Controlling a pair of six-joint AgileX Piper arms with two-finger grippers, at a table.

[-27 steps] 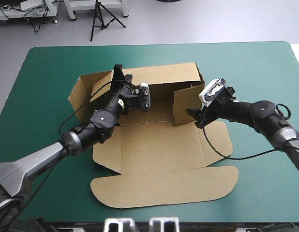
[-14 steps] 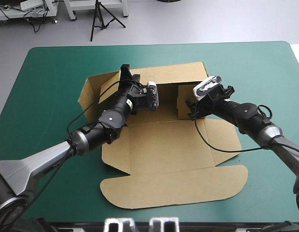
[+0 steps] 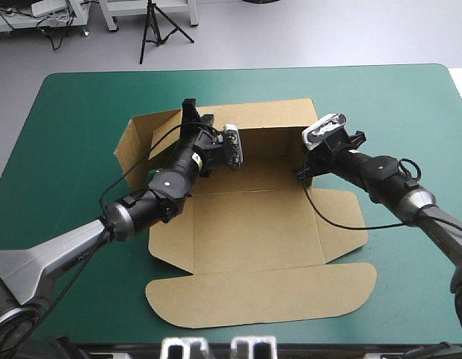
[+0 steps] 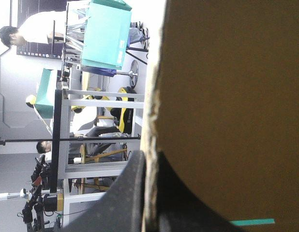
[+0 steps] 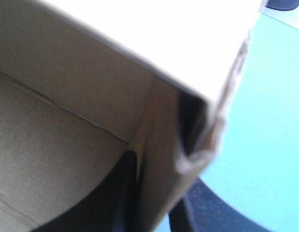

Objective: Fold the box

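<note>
The brown box (image 3: 253, 224) lies open on the teal-green cover, its back wall (image 3: 268, 116) raised and its lid (image 3: 261, 292) flat toward the front edge. My left gripper (image 3: 188, 111) is at the back left corner, shut on the upright board edge (image 4: 150, 121). One black finger (image 4: 130, 193) lies on each side of that edge. My right gripper (image 3: 300, 172) is at the box's right end, near the back wall. In the right wrist view a doubled wall (image 5: 159, 159) stands between the black fingers (image 5: 106, 198), which are closing on it from both sides.
The left side flap (image 3: 130, 146) leans outward and the right side flap (image 3: 339, 217) lies flat. Teal-green cover (image 3: 410, 112) shows around the box on every side, widest at the right and the far left.
The flap that stood inside the box at the right has swung out to the right end. My right gripper followed it toward the back wall and is closing on it. The box shifted slightly.
</note>
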